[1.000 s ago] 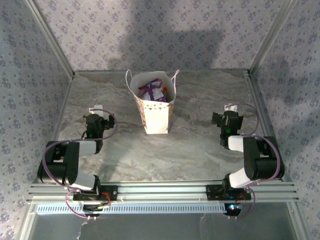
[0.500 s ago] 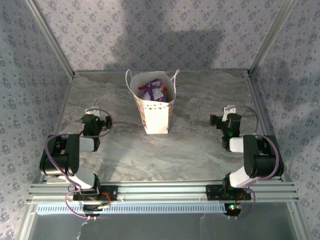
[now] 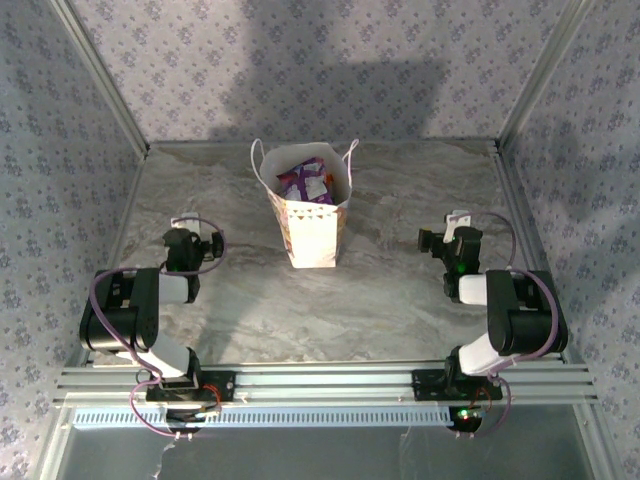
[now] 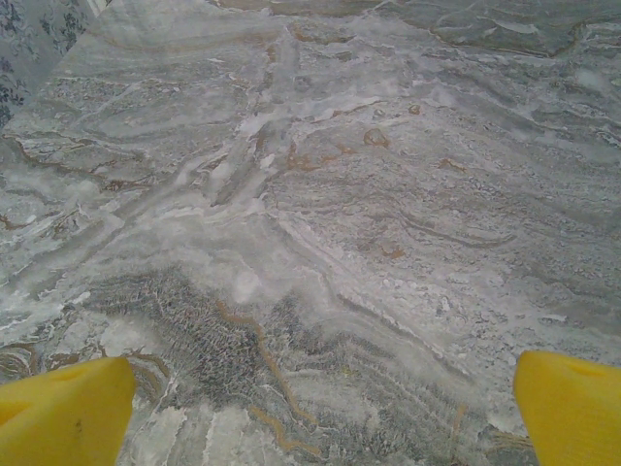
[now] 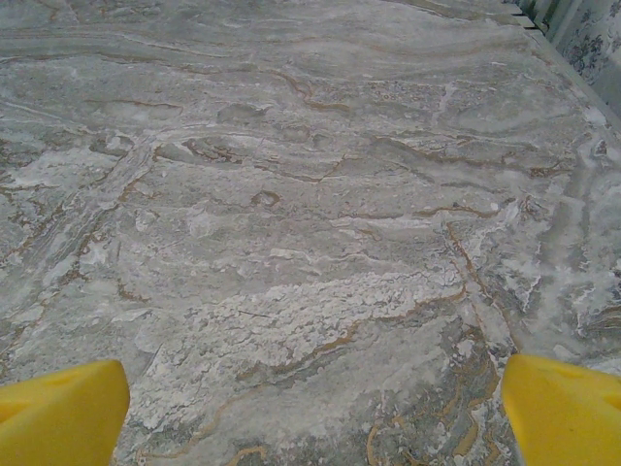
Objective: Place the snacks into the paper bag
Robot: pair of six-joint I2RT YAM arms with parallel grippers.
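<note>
The white paper bag (image 3: 310, 222) stands upright near the middle back of the table, its mouth open. Snacks (image 3: 305, 181) lie inside it, purple and reddish packets showing at the top. My left gripper (image 3: 186, 222) is folded back at the left, well clear of the bag. Its yellow fingertips (image 4: 63, 408) stand wide apart over bare marble, open with nothing between them. My right gripper (image 3: 457, 221) is folded back at the right. Its yellow fingertips (image 5: 568, 408) are likewise spread wide, open over bare table.
The marble-patterned table (image 3: 400, 290) is walled by patterned panels at the back and both sides. An aluminium rail (image 3: 320, 382) runs along the near edge under the arm bases.
The left arm has barely moved. The right arm has shifted only slightly. The bag has not moved.
</note>
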